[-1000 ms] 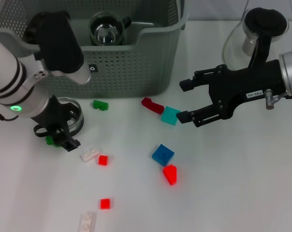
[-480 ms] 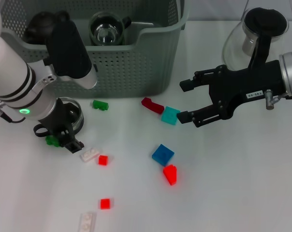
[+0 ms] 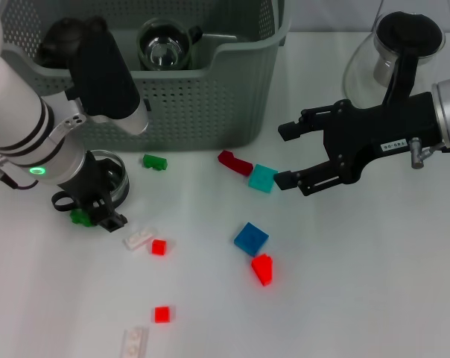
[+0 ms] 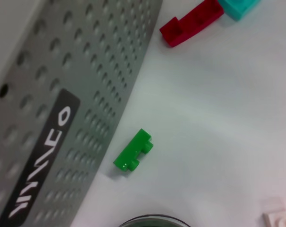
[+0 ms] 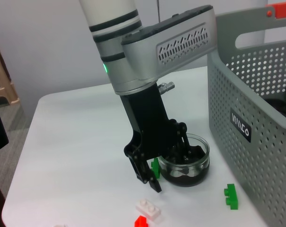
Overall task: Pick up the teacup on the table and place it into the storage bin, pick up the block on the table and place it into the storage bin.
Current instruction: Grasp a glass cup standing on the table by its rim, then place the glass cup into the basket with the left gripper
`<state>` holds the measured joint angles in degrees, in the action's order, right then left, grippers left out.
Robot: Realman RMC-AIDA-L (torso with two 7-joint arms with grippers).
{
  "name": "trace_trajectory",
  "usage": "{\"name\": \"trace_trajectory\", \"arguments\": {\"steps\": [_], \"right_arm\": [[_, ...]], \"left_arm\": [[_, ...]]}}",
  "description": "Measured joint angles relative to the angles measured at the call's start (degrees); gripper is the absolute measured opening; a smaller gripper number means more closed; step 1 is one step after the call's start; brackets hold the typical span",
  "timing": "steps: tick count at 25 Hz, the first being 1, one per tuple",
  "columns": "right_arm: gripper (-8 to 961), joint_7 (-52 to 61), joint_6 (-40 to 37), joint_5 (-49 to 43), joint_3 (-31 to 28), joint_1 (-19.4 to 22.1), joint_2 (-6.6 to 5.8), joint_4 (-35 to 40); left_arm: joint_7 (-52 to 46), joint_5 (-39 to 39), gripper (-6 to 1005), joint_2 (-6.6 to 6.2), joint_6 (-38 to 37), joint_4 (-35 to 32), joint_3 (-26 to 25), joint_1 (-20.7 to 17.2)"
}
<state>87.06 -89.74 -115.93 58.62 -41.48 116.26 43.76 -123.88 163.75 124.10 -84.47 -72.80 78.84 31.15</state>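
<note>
The storage bin (image 3: 173,89) sits at the desk's far-left edge. Just before it, the left gripper (image 3: 106,201) straddles the teacup (image 3: 109,175), fingers around its wall, ready to lift. The right gripper (image 3: 283,155) hovers open beside the teal block (image 3: 262,178).

A robot test room, staged rather than lived in.

You are looking at a plain white worktop (image 3: 374,283) with toy building blocks scattered across it, red (image 3: 161,314), blue (image 3: 250,239), teal (image 3: 262,178), green (image 3: 154,161) and white (image 3: 138,239), beside a grey perforated storage bin (image 3: 195,104) and a glass pot with a black lid (image 3: 393,45). In the right wrist view you see bare pale walls behind the worktop and, at the edge, part of a beige plastic chair (image 5: 0,71) on a grey floor.
</note>
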Motion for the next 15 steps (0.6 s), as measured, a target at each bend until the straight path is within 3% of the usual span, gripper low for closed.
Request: {"name": "trace_trajectory", "arguments": {"steps": [7, 10, 15], "right_arm": [[877, 0.2, -0.2, 0.1, 0.0, 0.0, -0.11, 0.0], [877, 0.2, -0.3, 0.1, 0.0, 0.0, -0.10, 0.0], [877, 0.2, -0.3, 0.1, 0.0, 0.0, -0.09, 0.0]], "left_arm": [[-0.2, 0.0, 604, -0.13, 0.4, 0.4, 0.0, 0.1], [-0.2, 0.1, 377, -0.18, 0.4, 0.3, 0.0, 0.1], [-0.1, 0.1, 143, -0.17, 0.4, 0.0, 0.5, 0.1]]}}
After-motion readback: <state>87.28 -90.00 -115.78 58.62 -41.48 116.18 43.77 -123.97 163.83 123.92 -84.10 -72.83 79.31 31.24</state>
